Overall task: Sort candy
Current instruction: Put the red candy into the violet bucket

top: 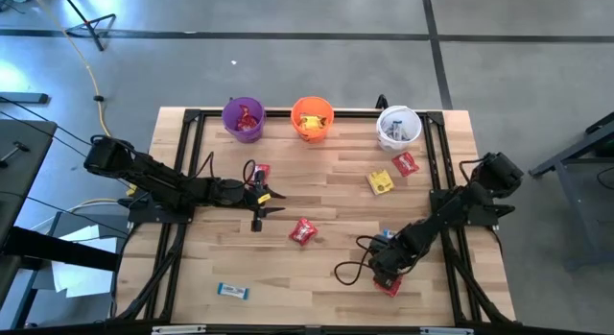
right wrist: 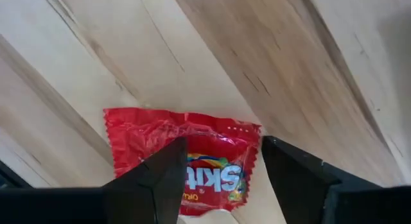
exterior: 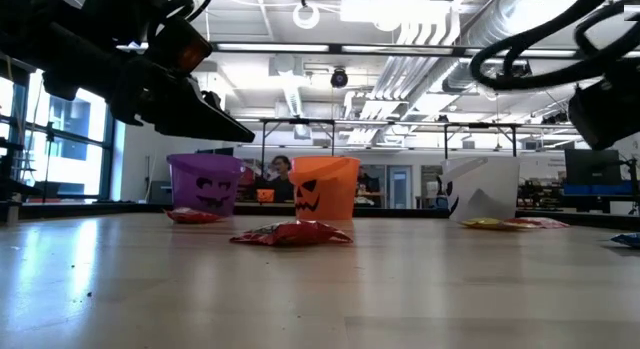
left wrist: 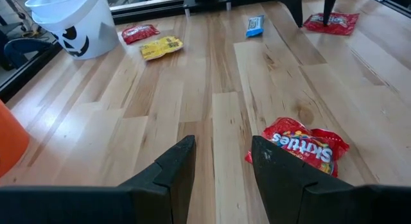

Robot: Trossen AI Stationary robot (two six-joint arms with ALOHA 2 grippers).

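Table: pale wooden planks (top: 326, 196) inside a black frame, set on a grey floor.
Buckets: purple bucket (top: 244, 118), orange bucket (top: 312, 118) and white bucket (top: 397, 128) are lined along the far edge.
Candy: one red packet (top: 303, 231) is seen mid-table, a yellow packet (top: 380, 183) and another red packet (top: 406, 164) near the white bucket, a blue-and-white bar (top: 233, 292) near the front edge.
Left end effector (top: 269, 201): raised above the table's left half, fingers parted, nothing held.
Right end effector (right wrist: 218, 176): lowered at the front right, fingers spread, one just past the edge and the other over the middle of a red packet under it (right wrist: 186, 156), which lies flat on the table, not gripped.
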